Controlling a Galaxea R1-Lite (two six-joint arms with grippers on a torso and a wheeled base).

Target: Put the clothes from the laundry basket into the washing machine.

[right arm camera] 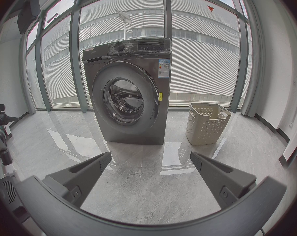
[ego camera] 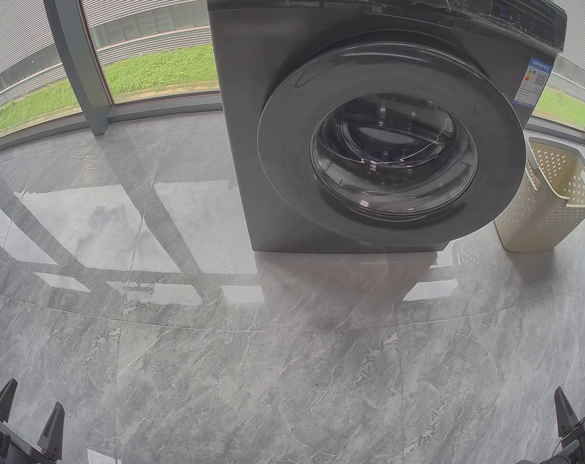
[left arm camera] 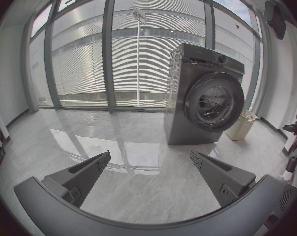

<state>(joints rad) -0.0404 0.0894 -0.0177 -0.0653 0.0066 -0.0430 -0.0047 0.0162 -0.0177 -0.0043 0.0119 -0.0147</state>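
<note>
Beside washing machine [right arm camera: 129,95], laundry basket [right arm camera: 207,123], well ahead of right claw [right arm camera: 150,154]

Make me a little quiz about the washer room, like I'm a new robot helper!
1. Where does the basket stand by the washer? A: on top of it. B: on the floor, to its right. C: inside it.
2. True or false: the washer's door is open.
3. Fill in: both arms' jaws are ____ and hold nothing.
Key: 1 B; 2 true; 3 open.
</note>
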